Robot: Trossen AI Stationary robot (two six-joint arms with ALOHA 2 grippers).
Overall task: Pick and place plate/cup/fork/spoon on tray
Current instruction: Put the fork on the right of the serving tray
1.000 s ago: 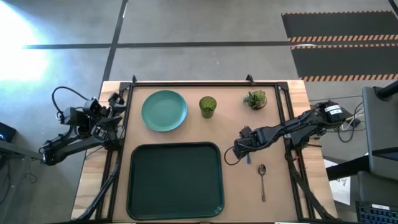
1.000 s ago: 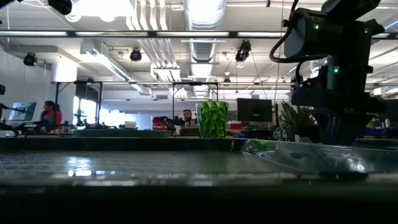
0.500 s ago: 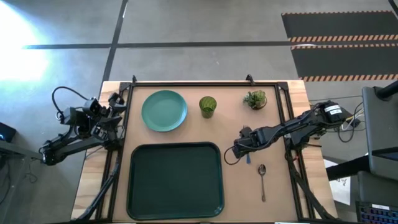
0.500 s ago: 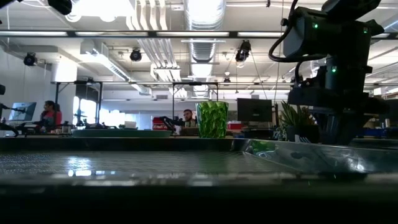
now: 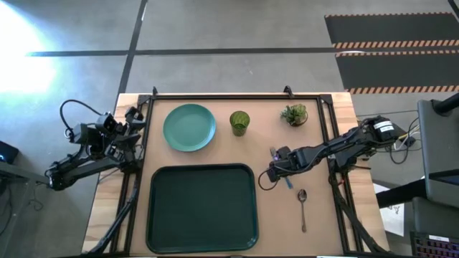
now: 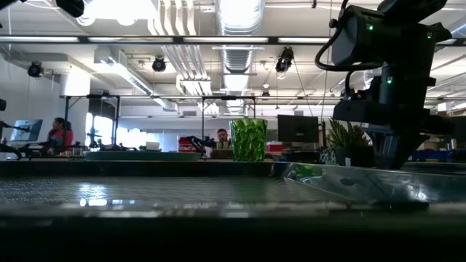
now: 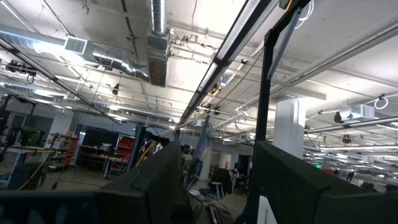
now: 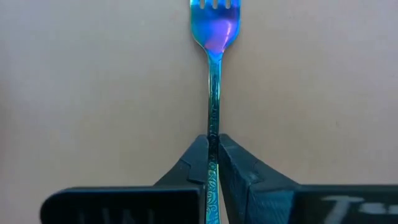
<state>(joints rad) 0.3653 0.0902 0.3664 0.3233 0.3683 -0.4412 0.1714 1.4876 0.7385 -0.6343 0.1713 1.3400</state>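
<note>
The bluish fork (image 8: pixel 214 37) is right of the dark green tray (image 5: pixel 202 208), with my right gripper (image 5: pixel 280 169) shut on it. Its tines (image 5: pixel 273 152) point toward the far edge. The dark spoon (image 5: pixel 303 208) lies just nearer, its bowl toward the gripper. The teal plate (image 5: pixel 189 127) and the olive-green cup (image 5: pixel 239 122) stand beyond the tray. My left gripper (image 7: pixel 217 202) waits open at the table's left edge, pointing up at the ceiling. My right gripper pinches the fork's handle (image 8: pixel 213 134) between its two fingers, about midway along it. The fingers (image 8: pixel 193 162) come from above, pointing down, one on each thin side edge of the handle. Whether the fork is off the table, I cannot tell.
A small spiky potted plant (image 5: pixel 294 114) stands at the far right, beyond the gripper. A black frame (image 5: pixel 237 95) runs around the work area. Bare tabletop lies between the tray's right rim and the fork.
My right gripper has shut on the fork's handle without moving away. The fork's tined end now shows past the gripper on its far side, where it was hidden before.
</note>
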